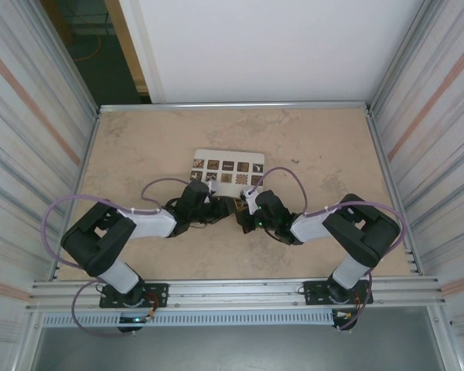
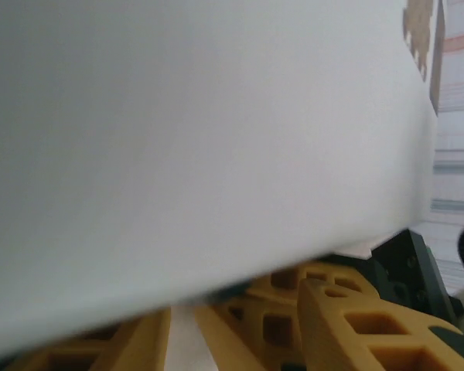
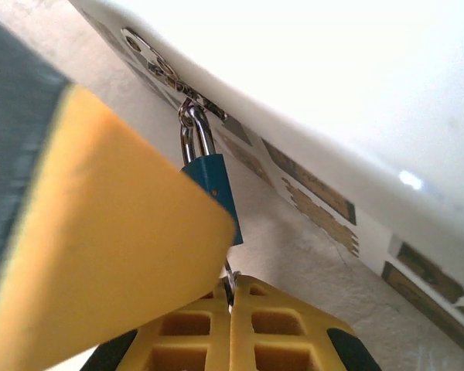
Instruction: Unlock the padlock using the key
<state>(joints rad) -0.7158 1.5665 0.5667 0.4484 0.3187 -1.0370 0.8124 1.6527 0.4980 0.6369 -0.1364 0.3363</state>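
Beige mottled tabletop [image 1: 139,147] inside light striped walls [image 1: 31,116]. White box [image 1: 205,154] at centre, both arms at its near edge. Right wrist view: blue padlock [image 3: 213,185] hooked through box hasp [image 3: 158,66], with the key [image 3: 229,277] at its base, clenched by right tool [image 3: 233,297]. Left tool [image 1: 219,209] is close to the box; can't tell its grip.

The box [image 1: 228,166] is sitting in the middle of the table [image 1: 317,139], behind both grippers. The left gripper [image 1: 226,207] is lying before the box's near edge, just left of the right gripper [image 1: 246,207]. The padlock [image 3: 213,189] is hanging from a hasp [image 3: 158,66] on the box's near side. The key [image 3: 229,278] is sitting just below the padlock, between the right gripper's fingers [image 3: 286,325].
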